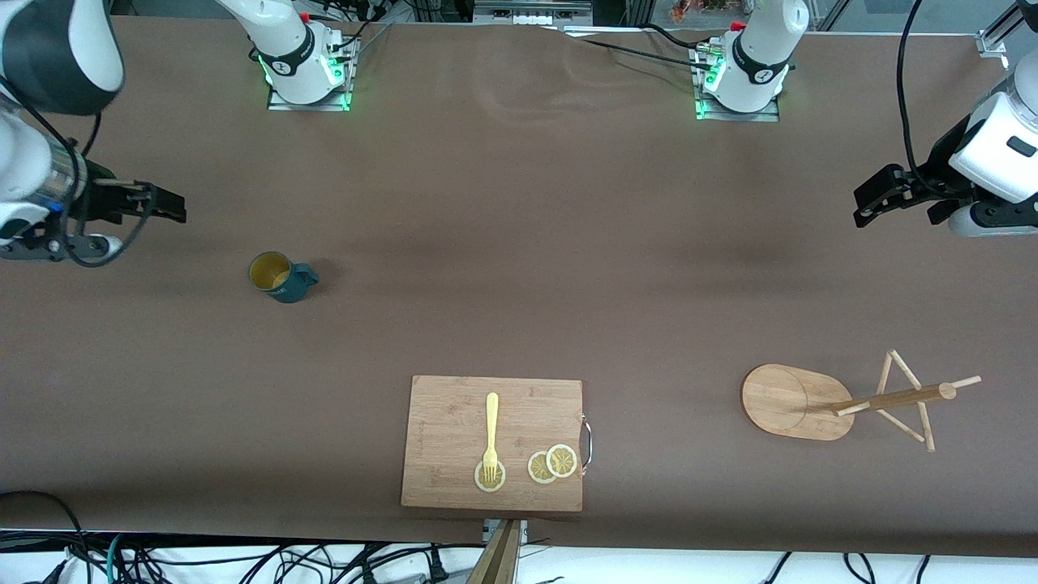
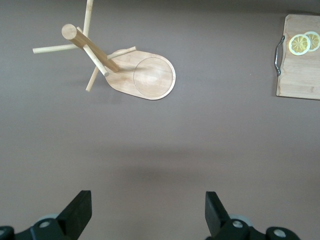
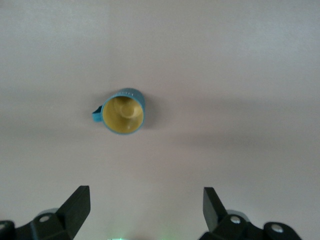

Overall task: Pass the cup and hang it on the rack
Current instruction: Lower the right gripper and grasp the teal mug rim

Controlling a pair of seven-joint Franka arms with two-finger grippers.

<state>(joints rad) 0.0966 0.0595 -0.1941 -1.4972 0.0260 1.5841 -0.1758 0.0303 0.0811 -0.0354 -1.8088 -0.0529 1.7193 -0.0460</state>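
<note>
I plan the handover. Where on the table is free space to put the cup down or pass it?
The widest bare stretch lies between the cup and the rack, farther from the camera than the cutting board. That board is crowded: fork, lemon slices. Both grippers, left and right, hover open.

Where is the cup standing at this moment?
In the front view the cup stands upright on the bare table toward the right arm's end, farther from the camera than the cutting board, with the open right gripper waiting nearby.

Cup (image 1: 280,276) farther than board (image 1: 454,422) (rack (image 1: 843,401) beside).
</note>
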